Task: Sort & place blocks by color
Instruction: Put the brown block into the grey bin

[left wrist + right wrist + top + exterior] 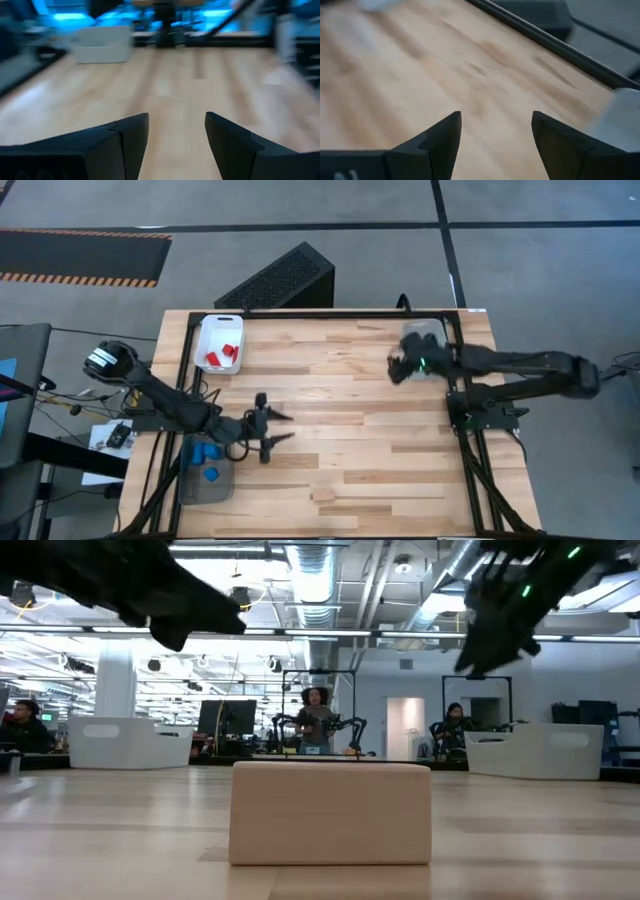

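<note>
A plain light-wood block (pixel 323 494) rests flat on the table near its near edge, and it fills the foreground of the low view (pixel 330 813). Red blocks (pixel 222 355) lie in the white tray (pixel 207 330). Blue blocks (pixel 207 463) lie in the grey tray (pixel 222 488). My left gripper (pixel 284 428) hovers open over the table's left middle, fingers pointing right; it holds nothing (pixel 177 125). My right gripper (pixel 398 368) hangs open and holds nothing (pixel 497 125) beside the clear tray (pixel 425 335).
The white tray sits at the far left corner, the grey tray at the near left corner, and the clear tray at the far right corner. A black slotted box (pixel 280 280) lies beyond the far edge. Bare wood (pixel 350 430) spreads between the two grippers. People stand in the room behind (pixel 315 720).
</note>
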